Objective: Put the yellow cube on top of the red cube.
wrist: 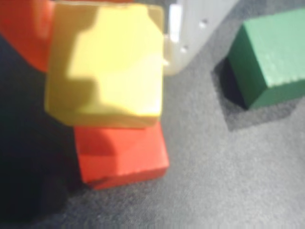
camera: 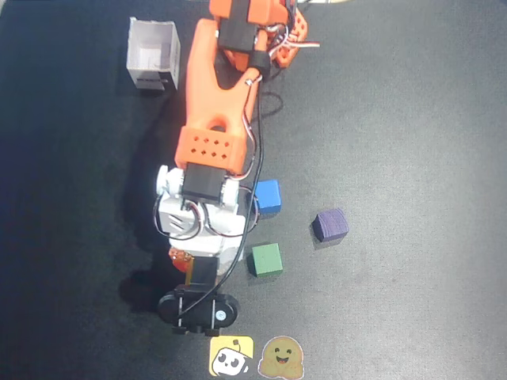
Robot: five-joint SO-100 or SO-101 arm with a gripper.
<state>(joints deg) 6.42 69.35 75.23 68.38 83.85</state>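
Two cubes of the task: the yellow cube (wrist: 107, 67) is sitting above the red cube (wrist: 121, 155) in the wrist view, overlapping its far part and set a little askew, so that the red cube's near face and part of its top are showing below it.
Contact between the cubes: they are appearing to touch, but the blurred wrist view is not letting me say whether the yellow cube is resting fully on the red one.
Gripper: the gripper (wrist: 102, 28) is standing around the yellow cube, with an orange finger (wrist: 24, 33) on its left and a pale finger (wrist: 190, 33) on its right in the wrist view; it is gripping the cube.
Overhead view: the arm (camera: 214, 150) is reaching down the picture and hiding both task cubes beneath it.
Other cubes: the green cube (camera: 265, 259) is lying just right of the yellow cube; the blue cube (camera: 268, 196) is lying beyond the green one, toward the arm's base; the purple cube (camera: 330, 225) is lying apart from them, further right.
Table: the table (camera: 412, 119) is showing a dark, slightly grainy matte surface filling both views.
Stickers: a yellow sticker (camera: 231, 356) and a tan sticker (camera: 282, 359) with cartoon faces are lying flat at the near edge, below the green cube.
Container: a white box (camera: 153, 54) is standing at the far left; nothing can be seen inside it.
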